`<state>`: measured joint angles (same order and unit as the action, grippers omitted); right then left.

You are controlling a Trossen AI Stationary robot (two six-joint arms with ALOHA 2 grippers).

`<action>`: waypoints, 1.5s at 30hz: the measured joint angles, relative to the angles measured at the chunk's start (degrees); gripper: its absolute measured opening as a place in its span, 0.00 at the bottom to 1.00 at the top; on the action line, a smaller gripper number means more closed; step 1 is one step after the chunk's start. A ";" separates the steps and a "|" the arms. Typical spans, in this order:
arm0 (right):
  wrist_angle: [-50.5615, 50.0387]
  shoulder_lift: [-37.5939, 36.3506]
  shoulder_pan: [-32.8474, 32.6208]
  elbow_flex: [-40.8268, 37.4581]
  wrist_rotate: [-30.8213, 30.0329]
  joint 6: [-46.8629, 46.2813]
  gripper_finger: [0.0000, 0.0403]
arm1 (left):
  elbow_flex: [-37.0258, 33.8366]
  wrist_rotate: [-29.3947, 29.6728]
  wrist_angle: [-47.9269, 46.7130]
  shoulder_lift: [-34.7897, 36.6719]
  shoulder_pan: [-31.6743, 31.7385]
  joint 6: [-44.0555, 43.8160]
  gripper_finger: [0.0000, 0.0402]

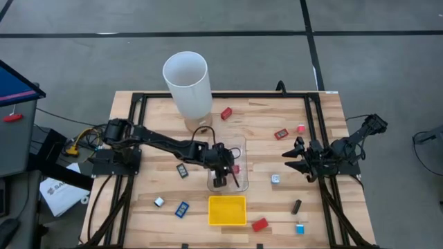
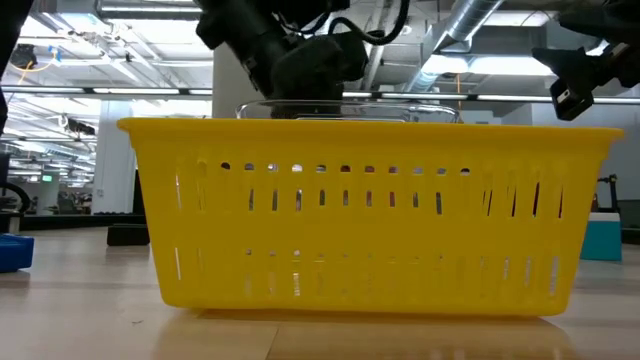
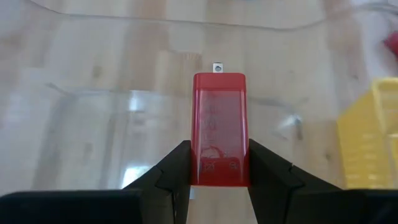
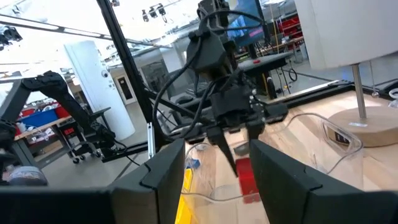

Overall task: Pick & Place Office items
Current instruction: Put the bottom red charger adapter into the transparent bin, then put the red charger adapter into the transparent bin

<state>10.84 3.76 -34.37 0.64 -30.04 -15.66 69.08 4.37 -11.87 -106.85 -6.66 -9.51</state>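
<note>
**Left fingers clamped on a red item above the clear bin**

The left gripper's fingers [image 3: 177, 171] are closed to the width of a small red block [image 3: 219, 129], one finger against each long side, gripping its near end. The far end, with a small silver tab, projects forward beyond the fingertips. In the high view the left gripper [image 1: 221, 173] hangs over the clear bin [image 1: 241, 144] at the middle of the worktop [image 1: 332, 117], with the yellow tray [image 1: 227, 210] just beside the bin on the near side. The left wrist view shows the bin's transparent floor and wall behind the block. Whether the block touches the floor cannot be told.

Step in hand, as judged: placement of one office item into the clear bin.

The next move calls for:
1. Lowering the block until it is close to the bin floor.
2. Parting the fingers enough to free both sides.
3. Lifting straight up, clear of the bin wall.

The right gripper [image 1: 289, 161] waits at the right side of the worktop, fingers spread apart and holding nothing.

Other small items lie scattered on the worktop, among them a red piece [image 1: 226, 113] near the tall white cylinder [image 1: 187, 83] and a blue piece [image 1: 300, 228] at the near right.
</note>
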 joint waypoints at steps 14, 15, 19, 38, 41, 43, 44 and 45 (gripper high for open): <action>0.31 0.04 0.00 0.00 0.00 -0.42 0.43 | -4.35 -1.57 6.87 -0.02 0.64 0.16 0.29; 0.29 0.04 0.00 0.00 0.00 -0.42 0.43 | -4.35 -1.31 6.83 -0.02 0.64 0.17 0.29; 0.14 0.04 0.00 0.00 0.00 -0.42 0.43 | -4.35 -0.30 6.87 -0.02 0.64 0.29 0.34; -0.12 0.04 0.00 0.00 0.00 -0.42 0.43 | -4.20 1.61 12.75 2.42 0.00 3.80 0.36; -0.32 0.04 0.00 0.00 0.00 -0.42 0.43 | -4.26 2.81 13.77 4.01 -1.38 5.31 0.36; -0.41 0.04 0.00 0.00 0.00 -0.42 0.43 | -4.26 5.84 13.26 5.55 -2.82 6.51 0.35; -0.50 0.04 0.00 0.00 0.00 -0.42 0.43 | -4.26 7.86 12.40 6.43 -3.71 7.06 0.35; -0.64 0.04 0.00 0.00 0.00 -0.44 0.43 | -4.26 9.92 11.98 7.17 -4.64 7.45 0.35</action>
<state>10.20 3.79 -34.37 0.64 -30.04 -16.10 64.82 14.30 0.11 -99.67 -11.30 -2.06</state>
